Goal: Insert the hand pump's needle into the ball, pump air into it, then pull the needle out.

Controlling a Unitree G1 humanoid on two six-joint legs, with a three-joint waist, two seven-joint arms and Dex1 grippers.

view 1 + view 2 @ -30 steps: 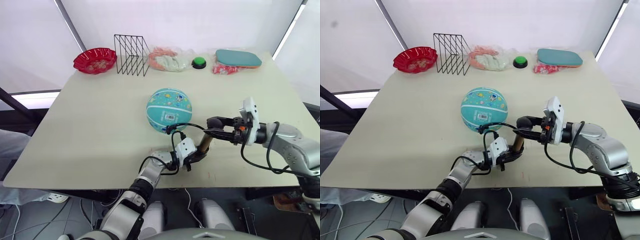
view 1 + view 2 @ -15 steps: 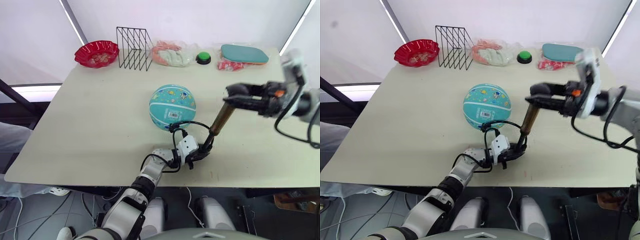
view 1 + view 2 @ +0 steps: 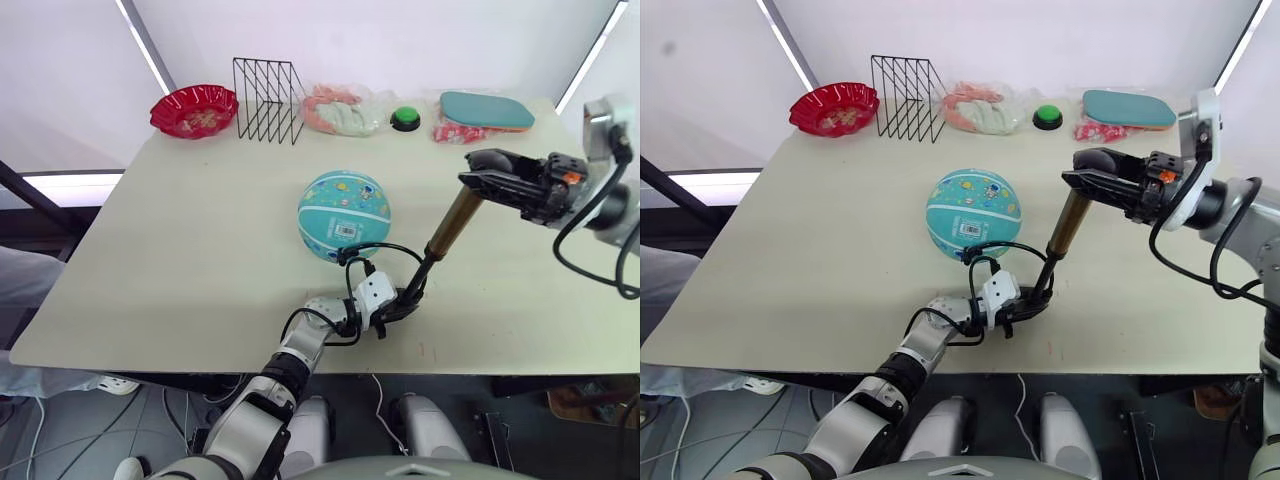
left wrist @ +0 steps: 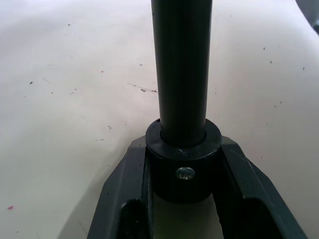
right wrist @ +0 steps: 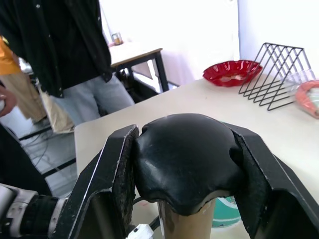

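Bronze-gold hand pump [image 3: 452, 222] slants at frame centre-right: left fingers [image 4: 124, 199] pinch its black base, right fingers [image 5: 114, 174] clamp its handle. Teal ball [image 3: 343, 215] mid-worktop [image 3: 180, 240], hose [image 3: 375, 250] beside it.

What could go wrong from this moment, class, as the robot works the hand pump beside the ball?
1. The hand pump stands tilted, with the right gripper clamping its top cap and the left gripper clamping its base; a skewed push might jam the rod or twist the base loose.
2. The ball rests free on the table; a tug on the thin hose might roll it and pull the needle early.
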